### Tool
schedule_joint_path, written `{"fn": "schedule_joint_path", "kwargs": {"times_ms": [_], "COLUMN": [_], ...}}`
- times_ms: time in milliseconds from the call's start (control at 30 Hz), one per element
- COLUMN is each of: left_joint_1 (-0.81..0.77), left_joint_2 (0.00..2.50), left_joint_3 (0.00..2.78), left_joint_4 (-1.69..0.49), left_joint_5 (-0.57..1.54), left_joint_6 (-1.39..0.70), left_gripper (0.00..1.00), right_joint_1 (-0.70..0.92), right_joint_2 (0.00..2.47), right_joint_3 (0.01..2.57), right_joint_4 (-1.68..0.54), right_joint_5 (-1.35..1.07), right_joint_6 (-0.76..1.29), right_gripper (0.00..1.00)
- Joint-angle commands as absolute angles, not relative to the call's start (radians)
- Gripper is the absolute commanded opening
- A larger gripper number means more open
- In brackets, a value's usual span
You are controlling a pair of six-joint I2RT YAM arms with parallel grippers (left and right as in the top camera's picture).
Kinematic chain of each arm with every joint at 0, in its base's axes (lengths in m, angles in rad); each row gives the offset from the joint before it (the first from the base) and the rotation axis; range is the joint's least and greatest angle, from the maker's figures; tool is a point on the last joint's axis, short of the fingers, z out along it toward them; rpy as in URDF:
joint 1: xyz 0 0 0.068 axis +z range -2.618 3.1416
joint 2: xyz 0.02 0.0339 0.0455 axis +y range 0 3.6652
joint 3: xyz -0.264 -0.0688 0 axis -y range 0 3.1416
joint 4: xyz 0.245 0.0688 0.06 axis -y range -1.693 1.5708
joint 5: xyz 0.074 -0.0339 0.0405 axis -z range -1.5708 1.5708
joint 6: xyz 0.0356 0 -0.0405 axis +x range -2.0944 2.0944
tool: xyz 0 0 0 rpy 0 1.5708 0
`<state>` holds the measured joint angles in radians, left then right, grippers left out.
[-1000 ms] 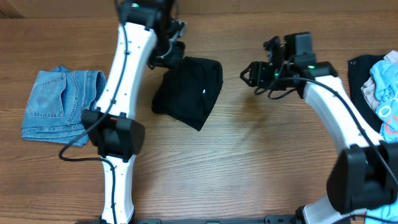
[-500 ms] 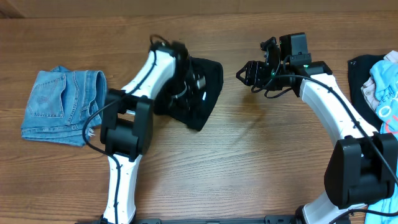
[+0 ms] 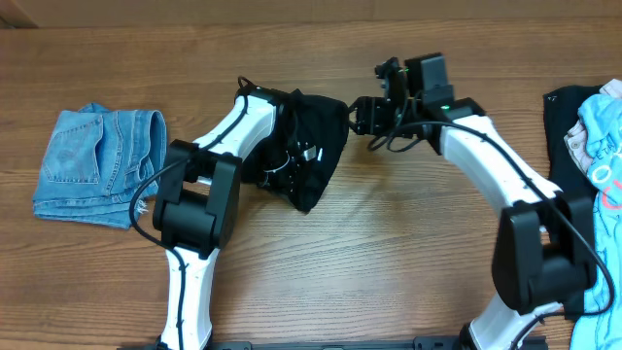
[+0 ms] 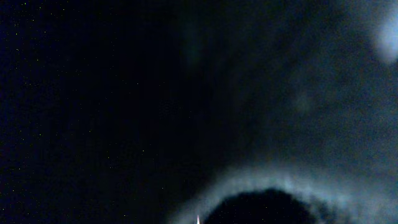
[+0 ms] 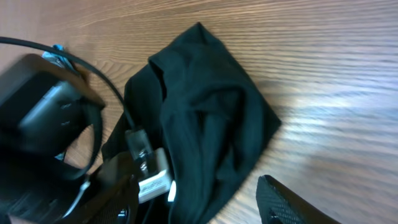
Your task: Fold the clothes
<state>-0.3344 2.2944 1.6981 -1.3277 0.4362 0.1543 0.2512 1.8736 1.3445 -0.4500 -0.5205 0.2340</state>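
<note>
item: large plain black fabric garment [image 3: 328,126], bunched at the far middle of the brown wooden table [image 3: 408,243]; likely light, limp, best pinched at its right edge; left gripper [image 3: 292,160] down on it, jaw state cannot be told; right gripper [image 3: 360,115] spread apart just beside it.

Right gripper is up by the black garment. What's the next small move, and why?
Probably ease the right gripper forward onto the nearest edge of the black garment and close. Its fingers stand apart and empty, just short of the fabric. The left gripper rests on the garment's middle, its camera dark against cloth, so it seems to pin it.
</note>
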Motion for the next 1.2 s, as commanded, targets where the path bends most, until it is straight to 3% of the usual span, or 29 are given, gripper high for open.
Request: {"fn": "schedule_joint_path", "kwargs": {"times_ms": [0,200,333,433,533,700,800,900,1000,1067,1100,1167], "left_joint_1": [-0.339,-0.333,-0.311,-0.289,-0.265,-0.255,-0.289,-0.332,-0.368,-0.385,-0.393,-0.405], "left_joint_2": [2.178,2.147,2.120,2.092,2.079,2.080,2.082,2.086,2.092,2.094,2.094,2.099], "left_joint_3": [1.690,1.692,1.694,1.705,1.705,1.704,1.703,1.703,1.699,1.684,1.669,1.643], "left_joint_4": [-1.323,-1.323,-1.306,-1.290,-1.262,-1.199,-1.150,-1.139,-1.124,-1.118,-1.113,-1.105], "left_joint_5": [0.329,0.279,0.280,0.280,0.286,0.445,0.476,0.472,0.410,0.366,0.361,0.363], "left_joint_6": [0.126,0.084,0.059,0.059,0.059,0.075,0.076,0.111,0.112,0.113,0.115,0.128], "left_gripper": [0.04,0.04,0.04,0.08,0.14,0.32,0.49,0.56,0.63,0.64,0.61,0.37], "right_joint_1": [0.281,0.311,0.315,0.300,0.271,0.252,0.252,0.252,0.245,0.239,0.233,0.223], "right_joint_2": [1.937,2.033,2.055,2.056,2.055,2.035,2.027,2.024,2.021,2.019,2.017,2.015], "right_joint_3": [1.348,1.348,1.348,1.348,1.349,1.349,1.350,1.350,1.350,1.350,1.350,1.350], "right_joint_4": [-0.385,-0.224,-0.236,-0.300,-0.351,-0.381,-0.381,-0.385,-0.388,-0.393,-0.400,-0.407], "right_joint_5": [-0.524,-0.525,-0.417,-0.233,-0.226,-0.248,-0.249,-0.301,-0.331,-0.331,-0.331,-0.331], "right_joint_6": [0.236,0.300,0.300,0.295,0.262,0.262,0.262,0.262,0.262,0.262,0.262,0.262], "right_gripper": [0.65,0.61,0.31,0.19,0.14,0.15,0.15,0.16,0.27,0.45,0.49,0.51]}}
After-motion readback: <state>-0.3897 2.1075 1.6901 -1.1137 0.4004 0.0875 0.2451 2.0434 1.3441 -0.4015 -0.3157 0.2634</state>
